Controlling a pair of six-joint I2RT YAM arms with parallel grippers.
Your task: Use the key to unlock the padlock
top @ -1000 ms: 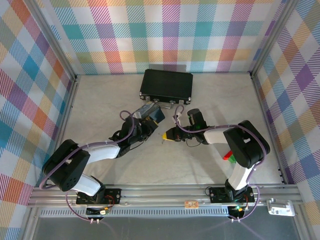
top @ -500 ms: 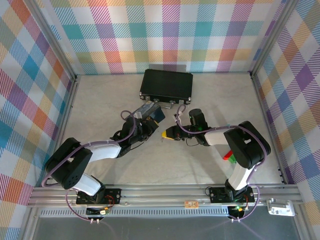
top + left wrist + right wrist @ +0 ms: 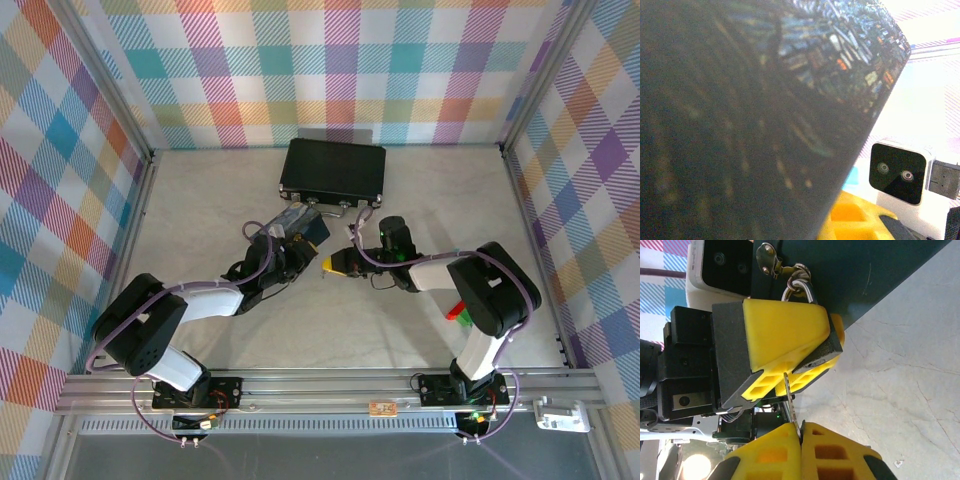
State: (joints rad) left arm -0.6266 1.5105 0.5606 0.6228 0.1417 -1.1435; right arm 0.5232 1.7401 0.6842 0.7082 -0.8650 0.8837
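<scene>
Left claw (image 3: 811,361) clamps the padlock (image 3: 830,351) hanging on the blue box (image 3: 875,275). Right claw (image 3: 801,432), pinching the key (image 3: 790,402), has advanced toward the box, its tip at the padlock's base: insertion likely next.

The middle of the table (image 3: 180,200) is crowded, with the black case (image 3: 333,170) near the far edge, the blue box (image 3: 303,224) just before it, and the left gripper (image 3: 297,244) and right gripper (image 3: 328,267) close together there, while both far corners lie open.
</scene>
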